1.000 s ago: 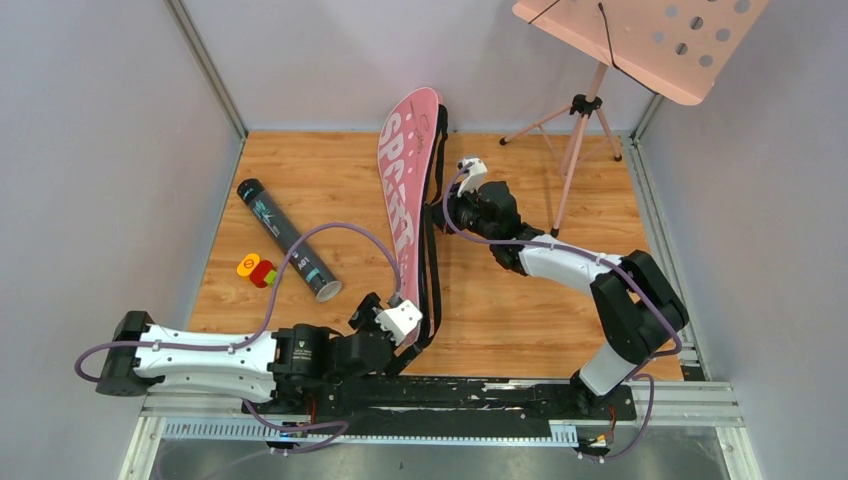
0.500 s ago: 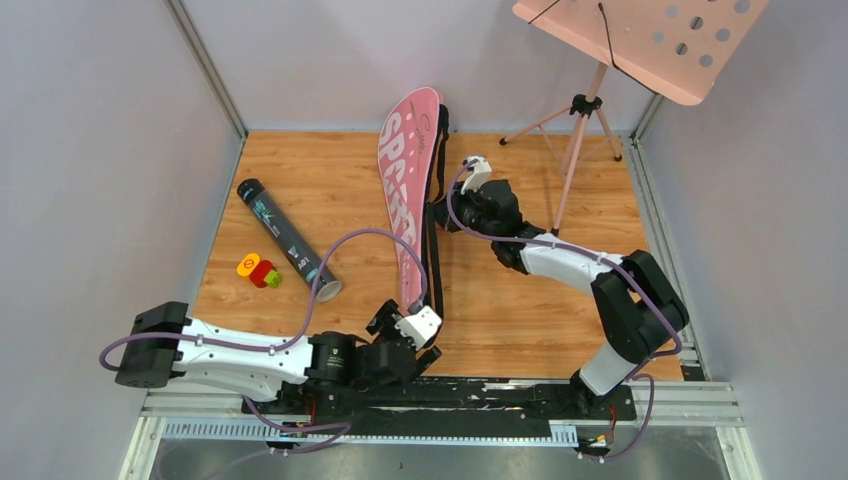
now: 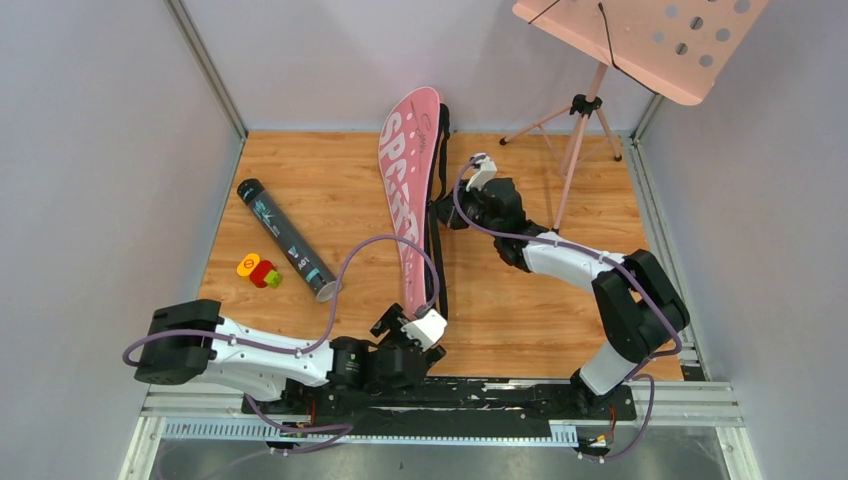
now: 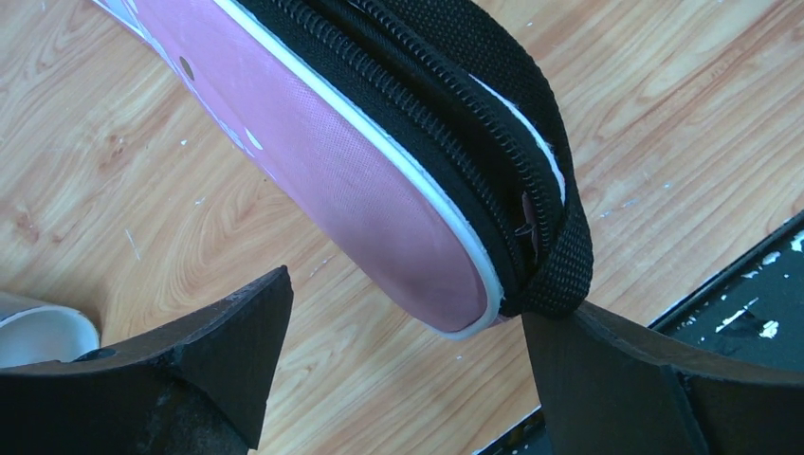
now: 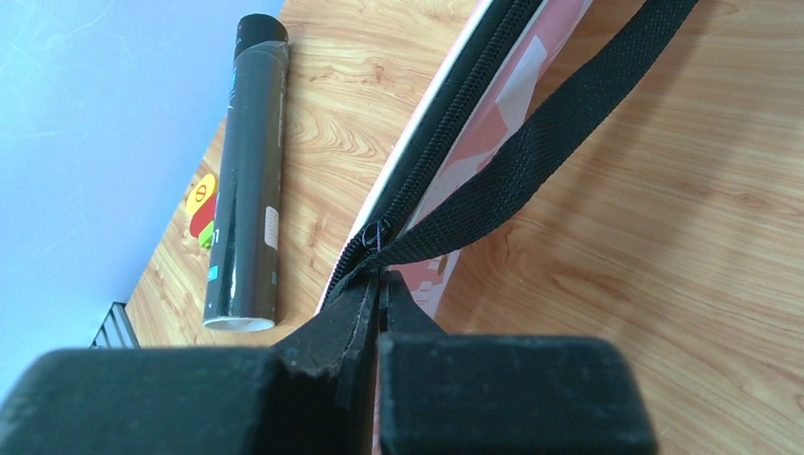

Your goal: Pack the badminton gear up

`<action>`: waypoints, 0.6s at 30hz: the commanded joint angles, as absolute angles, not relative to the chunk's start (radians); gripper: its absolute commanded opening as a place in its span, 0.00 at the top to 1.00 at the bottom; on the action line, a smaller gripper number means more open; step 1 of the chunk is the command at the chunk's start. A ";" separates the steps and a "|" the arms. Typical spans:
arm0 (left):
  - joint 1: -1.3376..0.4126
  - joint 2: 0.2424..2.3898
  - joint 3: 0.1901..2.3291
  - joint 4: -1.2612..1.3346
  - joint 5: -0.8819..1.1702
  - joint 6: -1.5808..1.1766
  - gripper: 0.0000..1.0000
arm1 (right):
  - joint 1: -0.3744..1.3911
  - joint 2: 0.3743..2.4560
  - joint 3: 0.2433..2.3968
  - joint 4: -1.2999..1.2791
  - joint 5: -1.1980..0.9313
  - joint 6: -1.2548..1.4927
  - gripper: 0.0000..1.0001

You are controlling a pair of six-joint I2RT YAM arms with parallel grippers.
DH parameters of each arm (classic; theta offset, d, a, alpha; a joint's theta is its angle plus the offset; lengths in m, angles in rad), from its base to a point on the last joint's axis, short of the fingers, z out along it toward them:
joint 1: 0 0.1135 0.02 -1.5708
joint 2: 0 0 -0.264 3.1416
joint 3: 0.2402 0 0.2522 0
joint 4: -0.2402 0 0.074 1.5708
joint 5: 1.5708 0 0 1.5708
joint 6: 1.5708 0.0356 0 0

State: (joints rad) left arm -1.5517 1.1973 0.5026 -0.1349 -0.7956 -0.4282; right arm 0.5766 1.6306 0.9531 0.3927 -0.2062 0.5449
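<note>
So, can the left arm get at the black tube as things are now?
Probably yes. The left gripper is open, the black tube lies close on its left, and nothing stands between them.

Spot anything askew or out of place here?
The pink racket bag stands tilted on its edge, not flat, its black strap trailing beside it. The black tube lies outside it beside a small toy. No damage visible.

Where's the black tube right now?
Top view, left side: the black tube lies diagonally, left of the pink SPORT bag, with the small colourful toy beside it.
</note>
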 commanded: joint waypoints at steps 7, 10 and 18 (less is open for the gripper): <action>-1.558 1.180 0.531 -0.141 -0.961 -0.482 0.47 | 0.550 1.585 0.968 0.508 -0.227 0.594 1.00; -1.558 1.103 0.522 -0.180 -0.984 -0.514 0.57 | 0.549 1.579 0.935 0.548 -0.273 0.561 1.00; -1.558 0.903 0.474 -0.176 -1.034 -0.484 0.65 | 0.555 1.558 0.818 0.674 -0.534 0.400 1.00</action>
